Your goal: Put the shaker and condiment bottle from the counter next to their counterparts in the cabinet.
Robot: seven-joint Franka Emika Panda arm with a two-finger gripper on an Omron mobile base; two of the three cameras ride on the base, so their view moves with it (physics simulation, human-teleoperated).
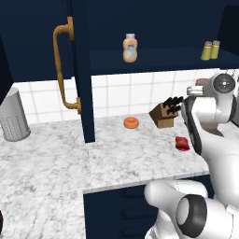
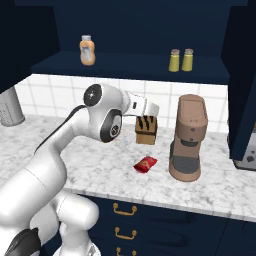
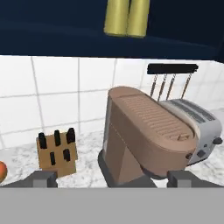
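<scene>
Two olive-yellow shakers [image 2: 174, 60] [image 2: 188, 59] stand side by side on the cabinet shelf [image 2: 130, 67], and I cannot tell which one came from the counter; from the hand they sit at the top [image 3: 117, 17]. The plump pale orange bottle [image 1: 130, 48] stands further left on the same shelf. The slim red condiment bottle [image 1: 182, 143] [image 2: 145, 163] lies on its side on the marbled counter [image 1: 121, 163]. My gripper [image 3: 113, 178] is open and holds nothing. It hangs above the counter, below the shelf, facing the back wall.
A brown coffee machine [image 2: 188, 137] stands right of the red bottle, with a toaster [image 3: 192, 118] behind it. A knife block [image 1: 164, 113] and an orange donut [image 1: 131, 123] sit by the wall. The open cabinet door with its orange handle [image 1: 63, 70] and a grey canister [image 1: 13, 115] are at the left.
</scene>
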